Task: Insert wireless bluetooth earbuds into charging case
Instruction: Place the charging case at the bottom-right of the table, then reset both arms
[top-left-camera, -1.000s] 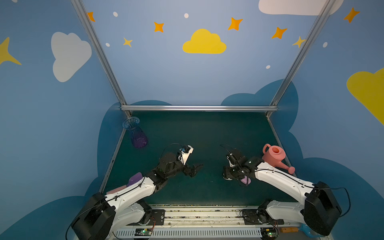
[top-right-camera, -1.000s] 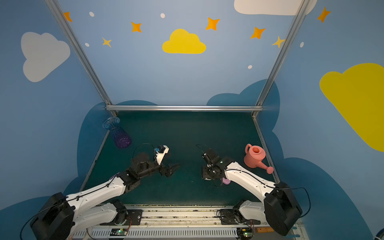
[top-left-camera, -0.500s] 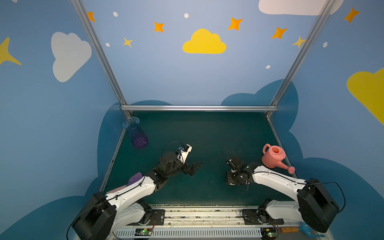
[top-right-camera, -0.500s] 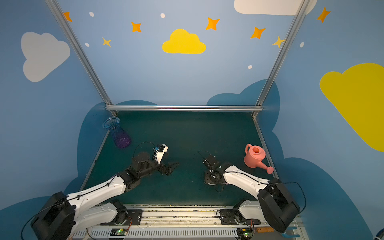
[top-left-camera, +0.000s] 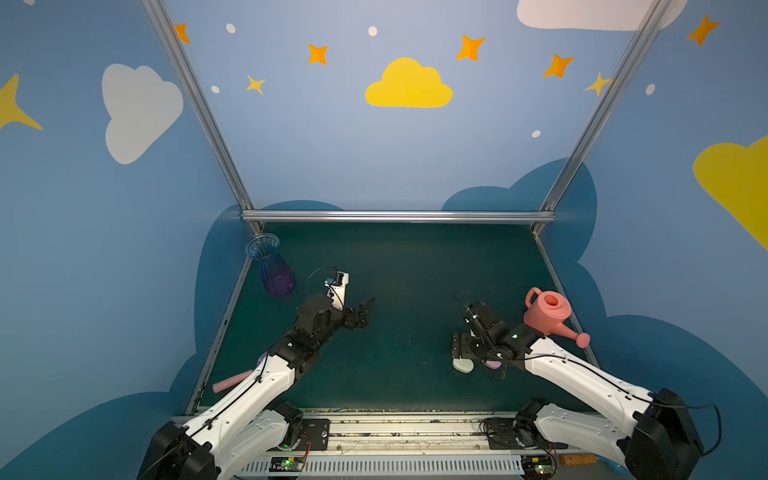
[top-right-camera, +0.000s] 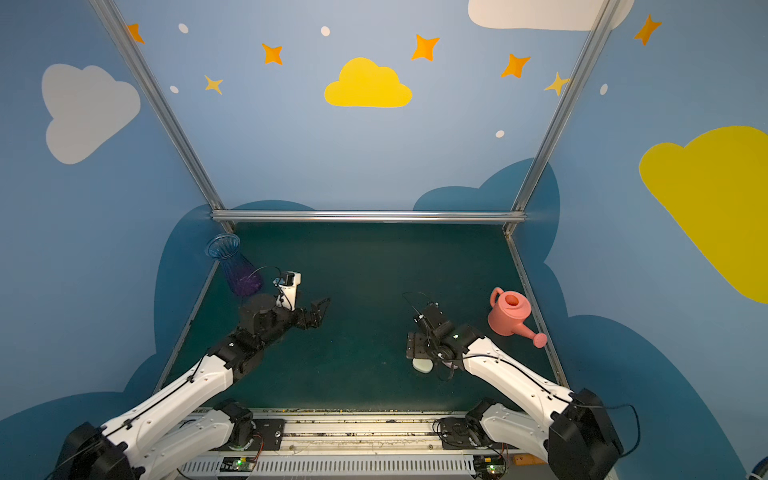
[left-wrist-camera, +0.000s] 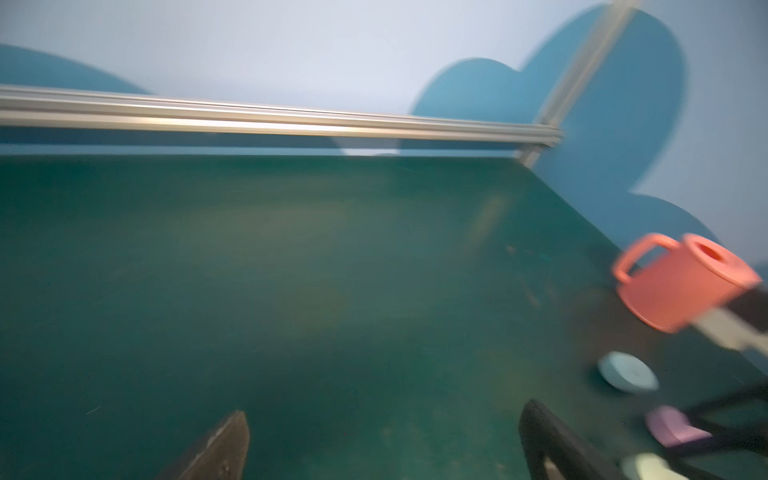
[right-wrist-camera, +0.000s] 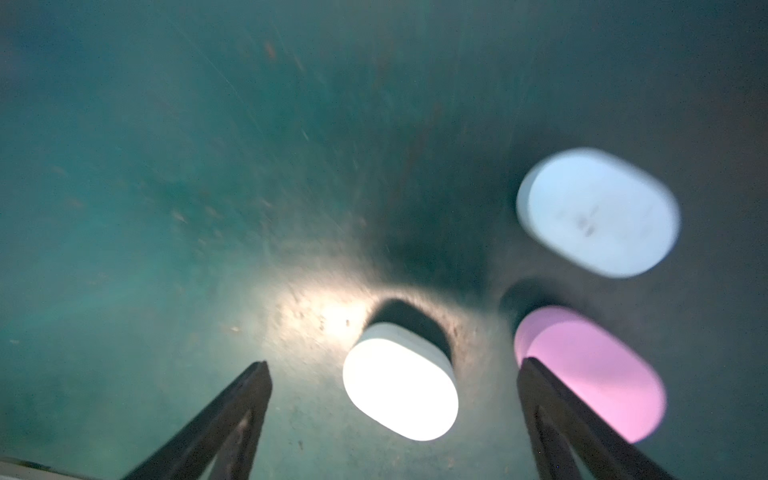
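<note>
Below right tool (right-wrist-camera: 393, 363), blurred white case (right-wrist-camera: 401, 388), pink case (right-wrist-camera: 594, 374) partly hidden

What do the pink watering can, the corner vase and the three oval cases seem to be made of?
Watering can: probably matte plastic; even salmon colour, no glints. Vase: see-through, ribbed, blue fading to purple; glass or clear plastic, cannot tell. White case, pale blue case, pink case: likely smooth plastic, rounded edges; blur hides the finish.

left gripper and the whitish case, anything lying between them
Nothing: only bare green mat runs from the open left gripper to the whitish case, as both top views show; the right gripper hangs over that case.
</note>
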